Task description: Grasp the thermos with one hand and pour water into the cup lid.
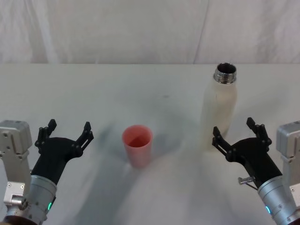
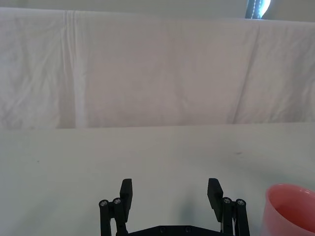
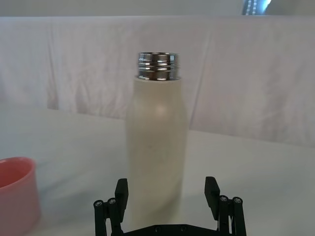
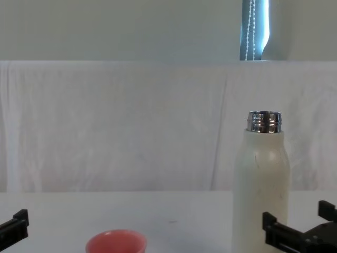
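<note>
The cream-white thermos (image 1: 219, 109) stands upright on the right of the table, its steel neck open; it also rises in the chest view (image 4: 261, 184) and the right wrist view (image 3: 156, 147). My right gripper (image 1: 235, 133) is open just in front of the thermos base, fingers apart and level with its lower body, not touching (image 3: 166, 191). The pink cup lid (image 1: 137, 145) stands upright at the table's middle, its rim in the chest view (image 4: 116, 244). My left gripper (image 1: 67, 132) hangs open to the left of the cup lid, holding nothing (image 2: 171, 192).
A white cloth hangs as a backdrop (image 4: 131, 126) behind the table. A window strip (image 4: 255, 29) shows above the backdrop. Bare tabletop lies between the cup lid and the thermos.
</note>
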Robot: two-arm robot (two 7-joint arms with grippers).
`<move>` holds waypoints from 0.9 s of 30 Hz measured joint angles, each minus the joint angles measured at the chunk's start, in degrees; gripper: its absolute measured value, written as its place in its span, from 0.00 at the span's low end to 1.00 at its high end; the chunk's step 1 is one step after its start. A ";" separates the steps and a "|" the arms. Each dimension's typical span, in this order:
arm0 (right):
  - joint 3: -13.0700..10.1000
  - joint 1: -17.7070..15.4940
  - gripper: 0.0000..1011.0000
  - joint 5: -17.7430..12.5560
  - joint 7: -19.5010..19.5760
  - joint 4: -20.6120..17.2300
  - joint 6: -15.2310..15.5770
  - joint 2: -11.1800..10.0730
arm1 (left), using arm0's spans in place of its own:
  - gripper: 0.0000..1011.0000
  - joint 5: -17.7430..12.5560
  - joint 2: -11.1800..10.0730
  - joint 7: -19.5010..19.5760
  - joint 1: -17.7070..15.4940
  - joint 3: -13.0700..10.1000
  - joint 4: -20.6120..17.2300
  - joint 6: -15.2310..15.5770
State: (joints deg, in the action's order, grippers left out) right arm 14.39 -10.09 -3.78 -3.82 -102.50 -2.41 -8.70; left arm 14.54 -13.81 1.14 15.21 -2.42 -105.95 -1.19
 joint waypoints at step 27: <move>-0.58 3.10 0.99 -0.34 -4.94 3.97 -1.73 2.25 | 0.99 0.00 0.00 0.00 0.00 0.00 0.00 0.00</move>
State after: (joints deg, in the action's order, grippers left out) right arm 13.81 -7.00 -4.12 -8.77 -98.53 -4.14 -6.45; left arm 14.54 -13.81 1.14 15.21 -2.41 -105.95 -1.19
